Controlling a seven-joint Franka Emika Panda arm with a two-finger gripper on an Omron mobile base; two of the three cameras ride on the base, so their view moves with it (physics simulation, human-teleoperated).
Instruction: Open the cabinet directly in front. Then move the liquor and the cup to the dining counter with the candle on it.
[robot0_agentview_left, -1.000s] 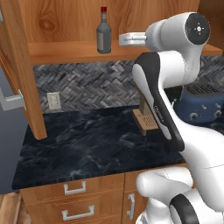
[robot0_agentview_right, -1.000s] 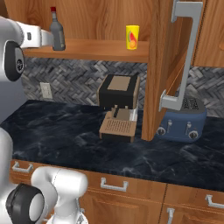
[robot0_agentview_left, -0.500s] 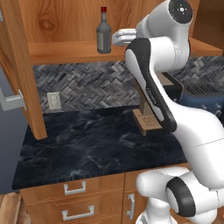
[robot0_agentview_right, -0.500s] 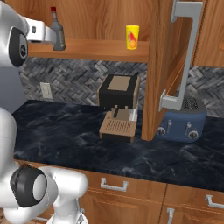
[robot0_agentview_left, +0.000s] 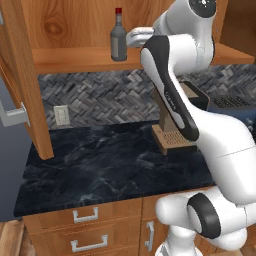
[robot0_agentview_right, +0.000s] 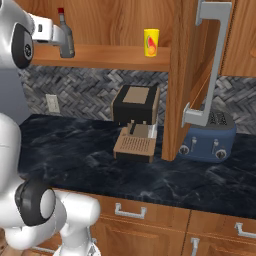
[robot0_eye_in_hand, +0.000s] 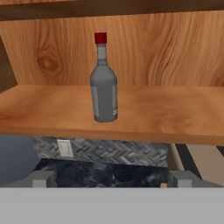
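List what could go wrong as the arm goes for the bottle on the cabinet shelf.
1. The bottle is tall and narrow and stands free on the shelf; one finger of the open gripper touching first could tip it.
2. It stands near the shelf's front edge, so a knock might send it onto the counter.
3. The open cabinet doors hang on both sides; a wide swing out could clip one.

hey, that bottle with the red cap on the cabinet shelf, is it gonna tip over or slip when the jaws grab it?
The bottle stands tall on a narrow base, so a nudge near its neck would probably tip it; a grip low on the body seems safer. Its rounded, smooth-looking body may slip or twist between flat jaws. It stands near the shelf edge, so a small push might drop it.
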